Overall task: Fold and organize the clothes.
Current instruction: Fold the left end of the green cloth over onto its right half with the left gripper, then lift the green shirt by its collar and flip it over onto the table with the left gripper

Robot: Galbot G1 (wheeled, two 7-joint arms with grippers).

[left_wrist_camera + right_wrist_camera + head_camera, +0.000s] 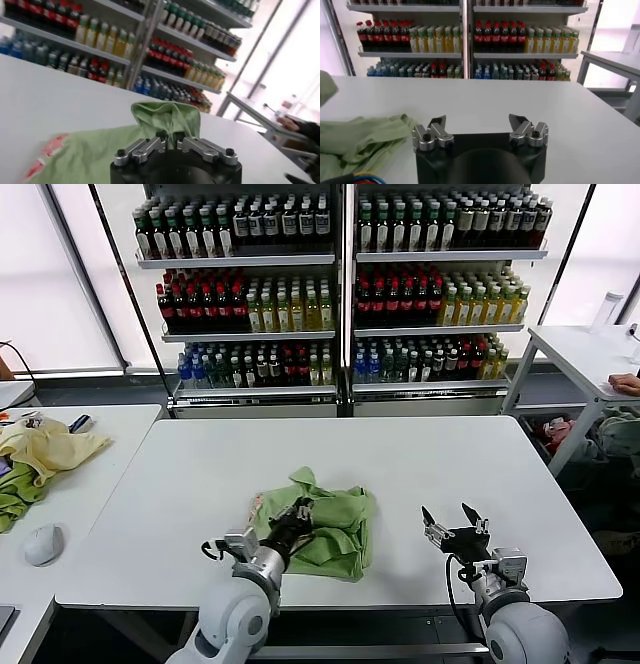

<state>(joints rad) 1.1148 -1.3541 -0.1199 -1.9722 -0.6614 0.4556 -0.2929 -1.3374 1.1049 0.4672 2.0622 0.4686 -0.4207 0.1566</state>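
The light green T-shirt (335,524) lies bunched in a loose heap on the white table (420,464), near its front edge. A bit of its red-and-white print shows at the left edge of the heap (257,502). My left gripper (297,514) is shut on a fold of the shirt near the middle of the heap. In the left wrist view its jaws (169,138) pinch the green cloth (165,117), which rises in a peak beyond them. My right gripper (449,520) is open and empty over the table, to the right of the shirt. The right wrist view shows its spread jaws (479,121) and the shirt (365,140) off to one side.
A side table on the left holds a pale yellow garment (50,449), a darker green cloth (15,494) and a computer mouse (43,544). Shelves of bottles (340,284) stand behind the table. Another white table (590,359) is at the right back.
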